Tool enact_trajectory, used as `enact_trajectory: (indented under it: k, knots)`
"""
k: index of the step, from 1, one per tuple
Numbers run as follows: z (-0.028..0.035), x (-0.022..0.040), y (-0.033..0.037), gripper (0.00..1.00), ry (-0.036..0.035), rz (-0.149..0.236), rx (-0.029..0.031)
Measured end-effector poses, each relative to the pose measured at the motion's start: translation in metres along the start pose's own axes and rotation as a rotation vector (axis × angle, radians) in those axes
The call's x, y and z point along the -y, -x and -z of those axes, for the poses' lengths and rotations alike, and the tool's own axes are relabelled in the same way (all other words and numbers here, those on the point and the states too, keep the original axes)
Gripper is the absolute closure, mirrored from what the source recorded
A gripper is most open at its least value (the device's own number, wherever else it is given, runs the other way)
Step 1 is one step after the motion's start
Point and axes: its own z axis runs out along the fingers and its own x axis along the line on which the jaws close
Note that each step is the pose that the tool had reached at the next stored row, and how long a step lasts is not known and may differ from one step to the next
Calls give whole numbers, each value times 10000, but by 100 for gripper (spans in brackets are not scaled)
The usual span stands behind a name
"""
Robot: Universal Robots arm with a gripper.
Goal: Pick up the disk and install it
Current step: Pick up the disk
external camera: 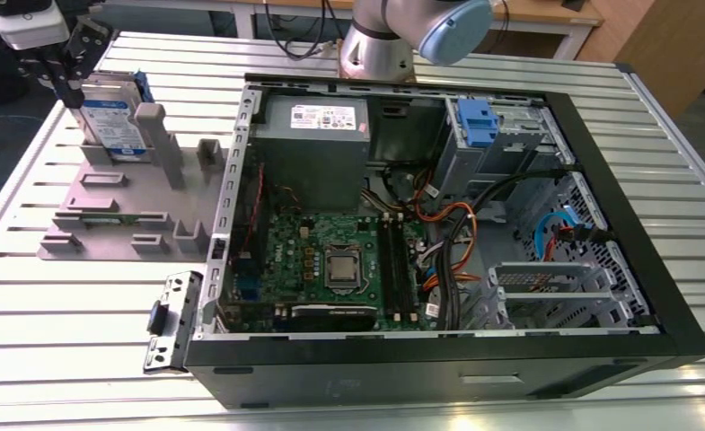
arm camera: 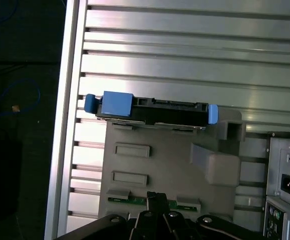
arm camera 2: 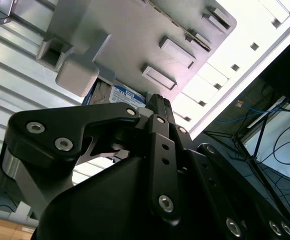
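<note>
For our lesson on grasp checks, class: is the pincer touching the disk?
Apart. In the first wrist view, a stretch of bare grey holder shows between the pincer and the disk.

With the exterior view as a clock face and the case (external camera: 448, 373) at its centre, my base (external camera: 376, 49) stands at 12 o'clock. The holder (external camera: 101, 202) lies on the counter (external camera: 65, 359) at 9 to 10 o'clock (just beside the case wall). A bracket (external camera: 170, 319) lies at 8 o'clock, by the case's corner. The disk (external camera: 110, 121) stands on edge in the holder's 12 o'clock end. Inside the case, the power supply (external camera: 316, 148) sits at 11 o'clock, the drive cage (external camera: 502, 135) at 1 o'clock and the motherboard (external camera: 328, 260) at 7 o'clock.
</note>
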Motion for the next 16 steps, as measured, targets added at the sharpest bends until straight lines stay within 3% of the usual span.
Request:
enact_trajectory:
  k: [16]
  knots:
    - [-3, 0, 0, 90, -12, 222, -8]
